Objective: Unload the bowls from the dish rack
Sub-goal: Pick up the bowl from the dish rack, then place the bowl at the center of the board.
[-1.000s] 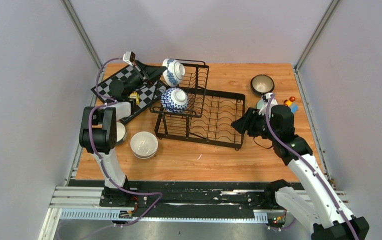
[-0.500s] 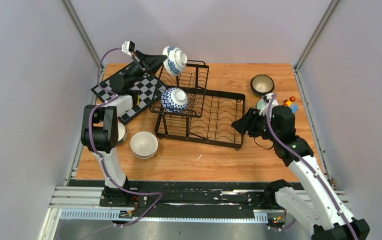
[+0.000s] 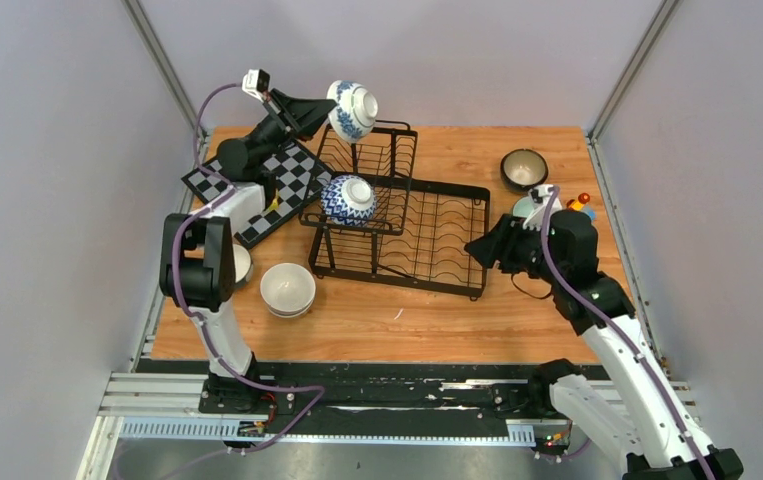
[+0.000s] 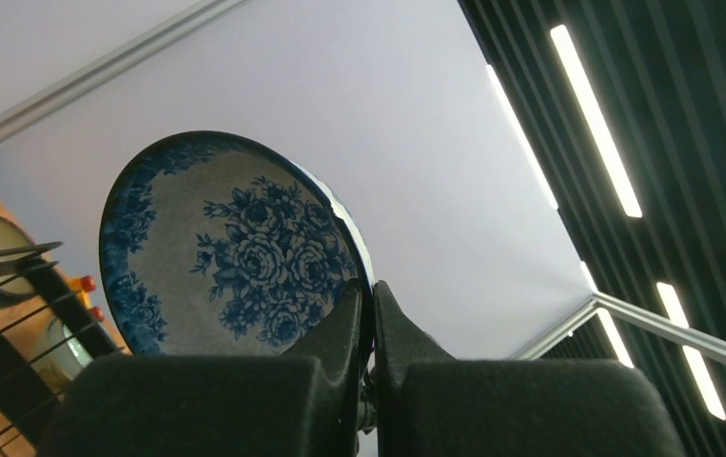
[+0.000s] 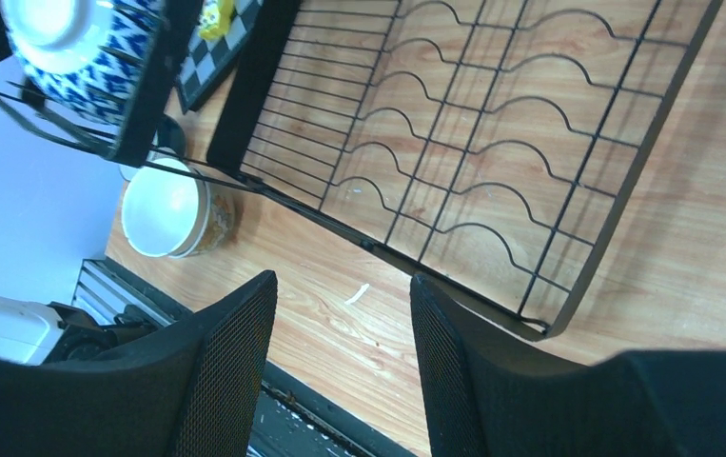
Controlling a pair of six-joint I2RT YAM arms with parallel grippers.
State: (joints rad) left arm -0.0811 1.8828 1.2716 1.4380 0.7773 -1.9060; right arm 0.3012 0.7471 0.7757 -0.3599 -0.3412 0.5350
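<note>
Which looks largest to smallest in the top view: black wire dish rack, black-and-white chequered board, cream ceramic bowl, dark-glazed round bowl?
1. Black wire dish rack
2. Black-and-white chequered board
3. Cream ceramic bowl and dark-glazed round bowl: alike; cream sits nearer the camera.

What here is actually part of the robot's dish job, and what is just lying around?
Part of the job:
dish rack
lifted blue-and-white bowl, pinched in the left gripper
second blue-and-white bowl, in the rack
cream bowl and dark bowl, on the table

Just lying about:
checkerboard
small coloured objects
</note>
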